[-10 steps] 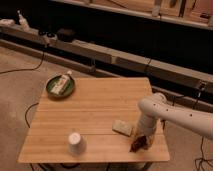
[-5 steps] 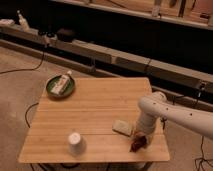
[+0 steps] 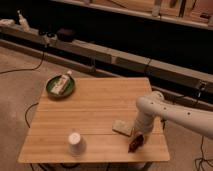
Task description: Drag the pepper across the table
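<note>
**Desk:** Where is the gripper right now?

**Operator:** I have the gripper [image 3: 137, 137] down at the table [image 3: 95, 112], near the front right corner. It points straight down and its jaws are partly open, still closing. The pepper [image 3: 134, 145] lies right under its tip, touching it as far as I can see. I can't tell whether the jaws actually pinch the pepper or only press on it, because the wrist covers that spot.

**Desk:** And the pepper itself?

**Operator:** It is dark red and lies flat on the wood, angled a little, close to the table's front edge and not far from the right edge. The pale tan block [image 3: 122, 127] sits just beside it, to the left and slightly further back. I see a small gap between the two.

**Desk:** How is the arm posed?

**Operator:** The arm [image 3: 170, 112] is white and comes in from the right edge of my view, low over the table's right side. It bends at a rounded elbow above the right part of the tabletop, and the last link drops nearly vertical to the gripper.

**Desk:** Anything else on the table?

**Operator:** A white cup [image 3: 76, 143] stands upright near the front left, well apart from the pepper. A green plate [image 3: 48, 87] sits at the back left corner with a pale tube-like item [image 3: 61, 84] lying across it.
</note>
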`<state>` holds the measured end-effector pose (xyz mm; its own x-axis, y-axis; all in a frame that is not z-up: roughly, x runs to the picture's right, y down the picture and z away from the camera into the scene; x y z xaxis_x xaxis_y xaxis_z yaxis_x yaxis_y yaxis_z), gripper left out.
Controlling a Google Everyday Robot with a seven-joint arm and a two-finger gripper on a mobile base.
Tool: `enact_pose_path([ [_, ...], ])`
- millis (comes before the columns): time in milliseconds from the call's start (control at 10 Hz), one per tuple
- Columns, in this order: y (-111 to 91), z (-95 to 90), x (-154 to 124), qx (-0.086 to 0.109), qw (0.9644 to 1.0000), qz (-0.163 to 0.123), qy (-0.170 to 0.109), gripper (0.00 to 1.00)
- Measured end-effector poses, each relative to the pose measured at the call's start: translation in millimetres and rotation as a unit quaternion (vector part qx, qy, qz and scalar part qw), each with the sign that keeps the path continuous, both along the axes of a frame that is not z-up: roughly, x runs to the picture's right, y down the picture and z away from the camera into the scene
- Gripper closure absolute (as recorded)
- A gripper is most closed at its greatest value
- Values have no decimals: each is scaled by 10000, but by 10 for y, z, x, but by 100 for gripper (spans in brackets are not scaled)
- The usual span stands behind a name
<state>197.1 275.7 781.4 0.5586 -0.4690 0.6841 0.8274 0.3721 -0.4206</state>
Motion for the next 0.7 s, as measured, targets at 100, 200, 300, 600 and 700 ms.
enact_pose_path([
  [100,0,0,-7,0,10000,-4,-6,64],
  [200,-3,1,-6,3,10000,-2,-5,64],
  [300,-13,4,-7,12,10000,7,-4,64],
  [600,-125,59,6,70,10000,64,24,64],
  [700,-187,95,-19,84,9999,74,10,64],
])
